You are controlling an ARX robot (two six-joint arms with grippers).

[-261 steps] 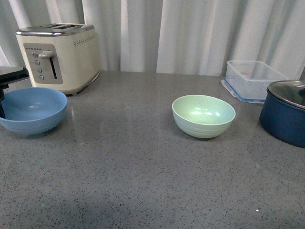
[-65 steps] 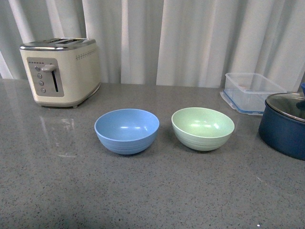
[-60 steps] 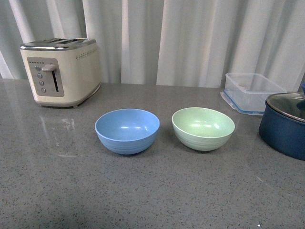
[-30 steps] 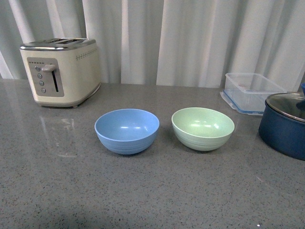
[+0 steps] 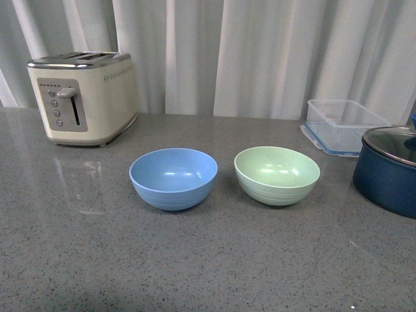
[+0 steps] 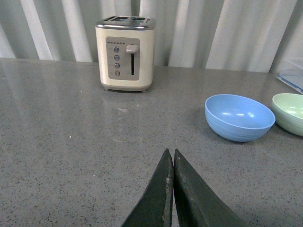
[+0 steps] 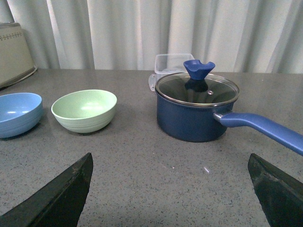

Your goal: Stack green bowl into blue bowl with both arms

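Bowls now sit side by side on desk (image 5: pixel 208 266): blue bowl (image 5: pixel 173 177) was brought in from far left, just beside green bowl (image 5: pixel 277 174), not touching. Left claw (image 6: pixel 171 189) clenched, empty. Right claw (image 7: pixel 169 163) spread wide, empty. Green lift looks next.

Narrow gap between blue bowl (image 5: pixel 173 178) and green bowl (image 5: pixel 277 175), navy pot (image 5: pixel 387 174) near the right

You see a sky-blue bowl (image 5: pixel 173 177), a mint-green bowl (image 5: pixel 277 174), a cream toaster (image 5: pixel 82 96) and a navy pot (image 5: pixel 383 175) on the grey, dark-speckled counter (image 5: pixel 208 260); the curtain (image 5: pixel 260 52) is white.
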